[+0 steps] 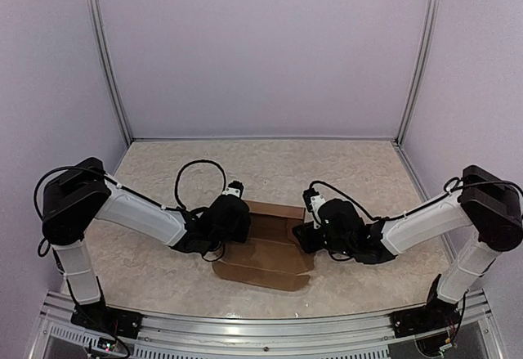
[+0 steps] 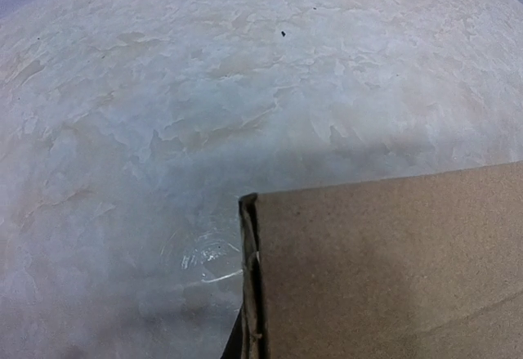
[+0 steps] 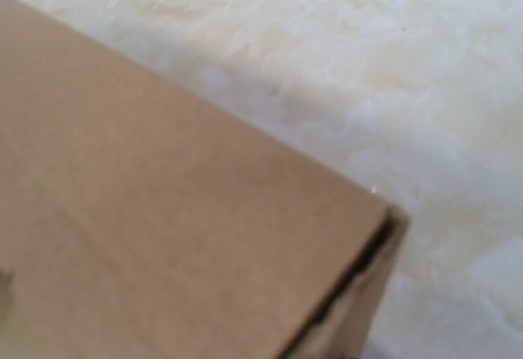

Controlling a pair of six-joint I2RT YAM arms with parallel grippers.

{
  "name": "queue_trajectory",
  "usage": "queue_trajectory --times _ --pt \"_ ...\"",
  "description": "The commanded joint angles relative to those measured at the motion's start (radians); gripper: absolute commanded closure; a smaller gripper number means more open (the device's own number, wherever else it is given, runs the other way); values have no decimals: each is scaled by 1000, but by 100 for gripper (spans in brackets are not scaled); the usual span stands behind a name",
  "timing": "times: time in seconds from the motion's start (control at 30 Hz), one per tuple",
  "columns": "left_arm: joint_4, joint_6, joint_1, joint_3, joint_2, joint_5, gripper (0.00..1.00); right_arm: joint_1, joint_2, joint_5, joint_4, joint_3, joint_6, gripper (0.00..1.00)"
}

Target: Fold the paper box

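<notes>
**Both arms at the box's side walls, mid-fold**

From the overhead camera I see the paper box [image 1: 265,253] on the table [image 1: 343,171], midway between the two arm bases and part-formed. Its rear wall stands up at 12 o'clock and a wide flap lies flat on the table at 6 o'clock.

The left gripper [image 1: 233,222] is pressed in at the box's 9 o'clock side and the right gripper [image 1: 310,235] is at its 3 o'clock side. I judge this is to set the side walls upright, so that they don't spring back.

Each wrist camera is filled by a raised cardboard corner with bare table beyond, which fits that reading. Neither shows fingertips, and the gripper bodies hide them from above. I cannot tell whether either gripper is spread or clamped on cardboard, though both appear to touch it.

The 6 o'clock flap looks to be the next thing to fold.
</notes>
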Motion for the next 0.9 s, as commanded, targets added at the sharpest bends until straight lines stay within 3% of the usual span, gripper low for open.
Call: queue_trajectory --times 0.0,0.33,0.7,0.77,0.87 --pt "-82 -55 -17 47 -23 8 100 17 65 79 28 70 34 65" --pt "-163 -97 -17 105 -14 21 100 52 175 248 59 161 64 74" --pt "-174 -103 -17 110 -5 18 100 75 276 295 92 265 92 83" --pt "-180 -105 -17 111 -8 16 100 77 284 296 97 274 95 86" --pt "-187 -113 -16 110 -14 9 100 82 289 299 110 280 95 100"
